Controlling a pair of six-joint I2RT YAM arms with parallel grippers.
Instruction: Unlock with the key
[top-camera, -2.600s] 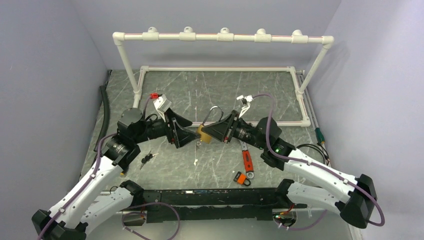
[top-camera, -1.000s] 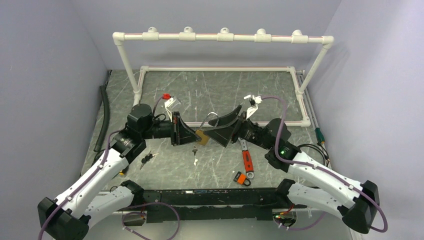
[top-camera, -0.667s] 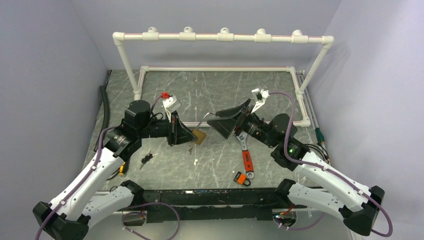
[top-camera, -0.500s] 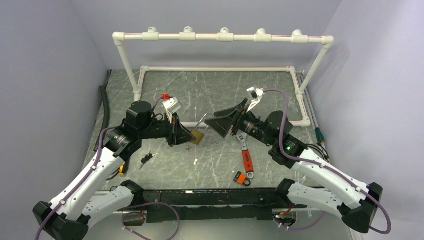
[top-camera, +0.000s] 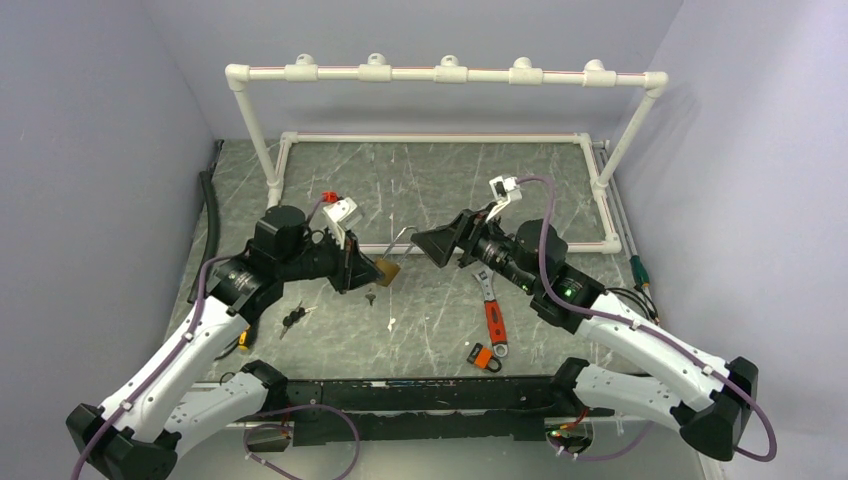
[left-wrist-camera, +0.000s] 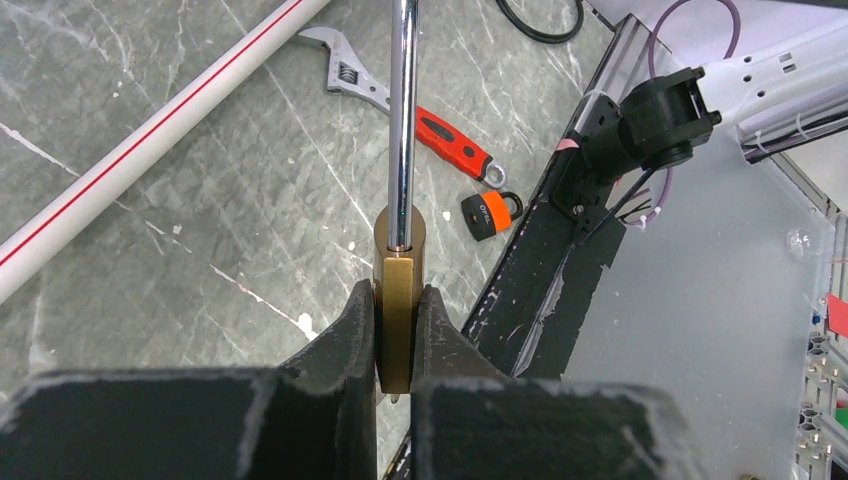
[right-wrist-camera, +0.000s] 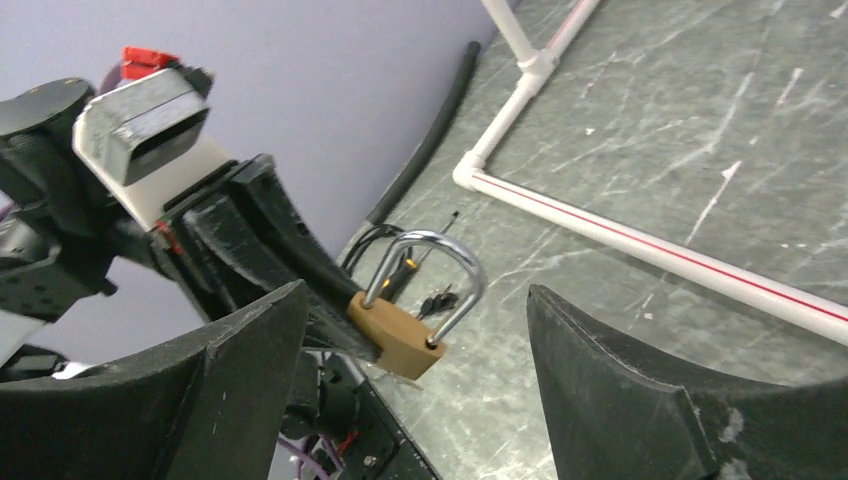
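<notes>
Brass padlock (left-wrist-camera: 398, 262) held off the surface, body clamped in left hand (top-camera: 362, 270). Shackle (right-wrist-camera: 440, 262) looks seated both ends, so not unlocked. Key (top-camera: 370, 297) seems to dangle underneath, insertion unclear. Right hand (top-camera: 432, 246) wide open, empty, just beside. Turn likely left.

I'm in a lab test cell: plain lilac walls (top-camera: 90, 150) round marbled table (top-camera: 440, 180), w/ white PVC frame (top-camera: 440, 74) at its far end.
</notes>
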